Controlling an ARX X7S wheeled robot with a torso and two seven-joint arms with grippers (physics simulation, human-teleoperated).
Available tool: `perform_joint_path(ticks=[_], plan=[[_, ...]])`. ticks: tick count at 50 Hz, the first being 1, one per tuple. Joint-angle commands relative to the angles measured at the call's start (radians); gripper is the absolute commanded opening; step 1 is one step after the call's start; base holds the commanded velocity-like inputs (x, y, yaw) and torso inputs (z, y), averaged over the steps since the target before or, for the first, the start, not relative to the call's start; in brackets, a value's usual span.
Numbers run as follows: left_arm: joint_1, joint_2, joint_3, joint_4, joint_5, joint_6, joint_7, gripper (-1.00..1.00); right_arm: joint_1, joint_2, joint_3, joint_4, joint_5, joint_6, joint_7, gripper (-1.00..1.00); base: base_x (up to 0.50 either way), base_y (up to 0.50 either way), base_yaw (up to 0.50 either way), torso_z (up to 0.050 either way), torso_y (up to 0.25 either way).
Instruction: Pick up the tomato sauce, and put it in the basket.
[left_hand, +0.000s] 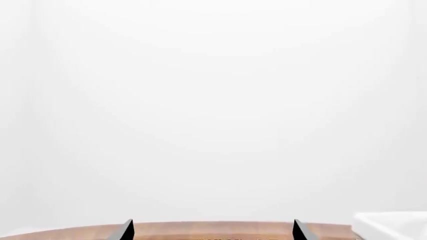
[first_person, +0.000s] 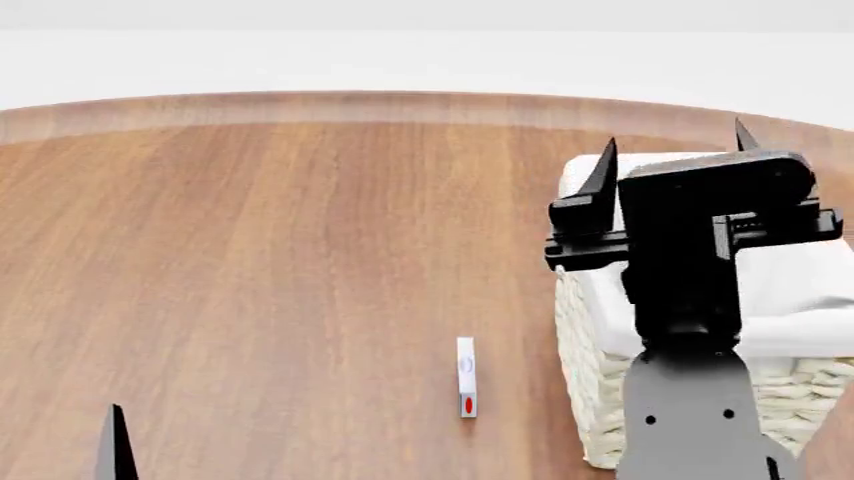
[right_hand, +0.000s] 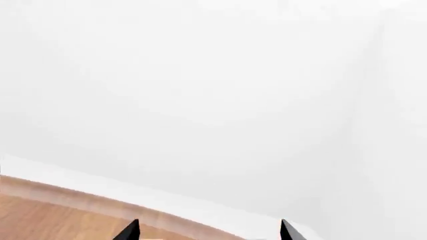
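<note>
1. The bench (first_person: 267, 260) looks like brown wood, smooth, with fine straight grain and a soft satin sheen; its rounded edge is a paler strip.
2. The basket (first_person: 601, 400) is rough cream wicker, coarsely plaited, with a matt white cloth liner (first_person: 801, 290) folded over its rim.
3. The right end effector (first_person: 674, 150) appears as matt black hard plastic or metal, its arm link below a flat grey.
4. The small object (first_person: 466, 376) lying on the wood seems smooth, white with a red mark.
5. The wall behind is plain, matt white.

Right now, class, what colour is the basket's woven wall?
Cream-white wicker on the basket, seen best in the head view.
</note>
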Motion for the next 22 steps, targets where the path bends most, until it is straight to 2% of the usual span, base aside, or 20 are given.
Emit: perform_joint_path(ticks=[1, 11, 22], plan=[[-0.004, 0.001, 0.022, 0.003, 0.012, -0.012, 0.003, 1.0, -0.356, 0.005, -0.046, -0.585, -0.124, -0.032, 0.105, 1.0, 0.0, 0.0, 0.0, 0.0, 0.0], [-0.005, 0.002, 0.034, 0.001, 0.015, -0.011, 0.004, 1.0, -0.551, 0.019, -0.078, -0.788, -0.196, -0.094, 0.161, 1.0, 0.0, 0.0, 0.0, 0.0, 0.0], [-0.011, 0.001, 0.038, -0.023, 0.016, -0.006, 0.003, 1.0, -0.674, 0.017, -0.111, -0.874, -0.231, -0.151, 0.209, 1.0, 0.0, 0.0, 0.0, 0.0, 0.0]])
